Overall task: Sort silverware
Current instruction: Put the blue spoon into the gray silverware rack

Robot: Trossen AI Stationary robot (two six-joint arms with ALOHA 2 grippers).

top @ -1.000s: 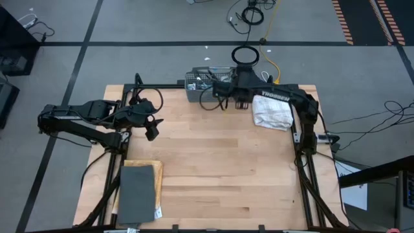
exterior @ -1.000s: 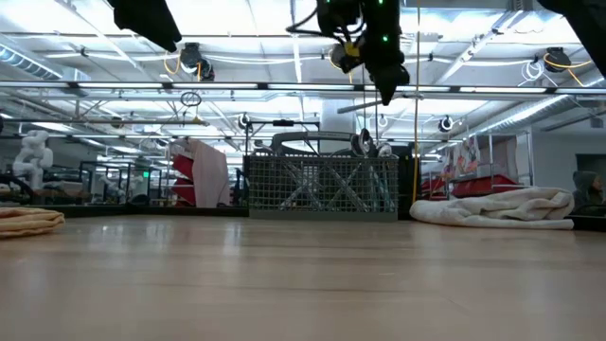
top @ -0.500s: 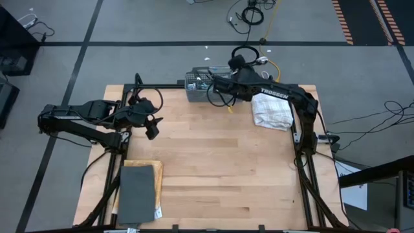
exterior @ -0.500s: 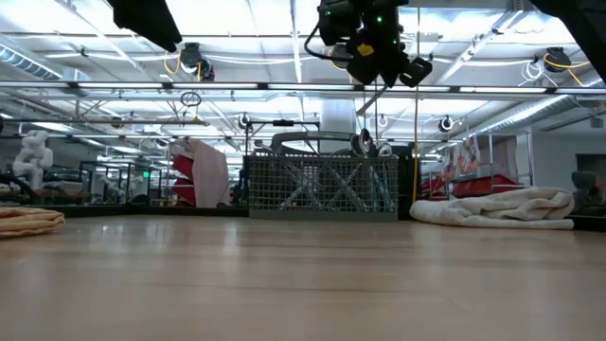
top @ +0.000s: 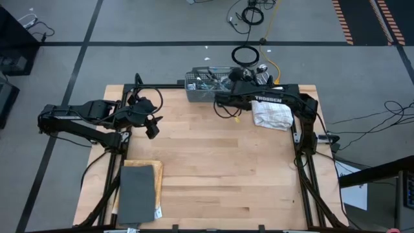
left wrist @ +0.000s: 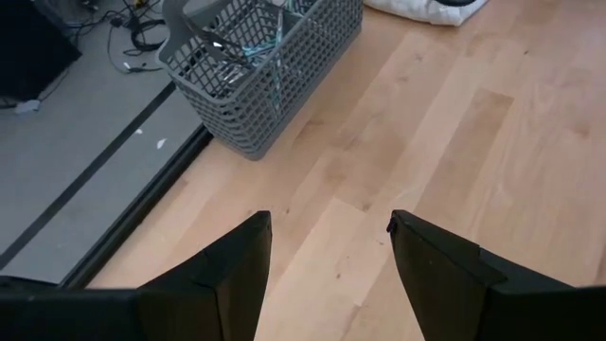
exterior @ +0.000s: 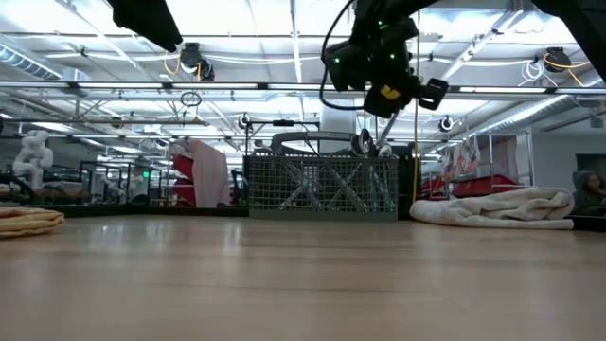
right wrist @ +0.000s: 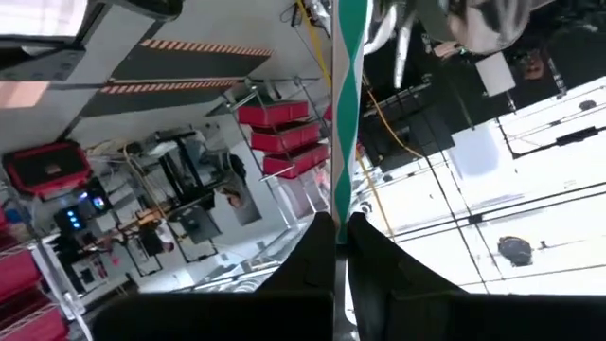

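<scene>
Above basket: right gripper (right wrist: 339,248) pinched on one piece of silverware (right wrist: 345,104), a patterned handle between its fingers, raised over the basket (top: 206,85).
Left gripper (left wrist: 329,248): fingers spread, empty, over the table's (top: 213,162) left side, well apart from the basket.
Silverware: the rest stands in the basket at the far edge.
Nearby: towel (top: 272,112) beside the basket; grey pad (top: 137,192) near the front left corner.
Open room: bare wood across the middle.

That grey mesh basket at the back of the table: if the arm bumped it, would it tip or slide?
The grey mesh basket looks light and open-walled, so it would probably slide across the smooth wooden table. It sits wide and low, so tipping seems unlikely. The silverware inside likely adds a little weight.
</scene>
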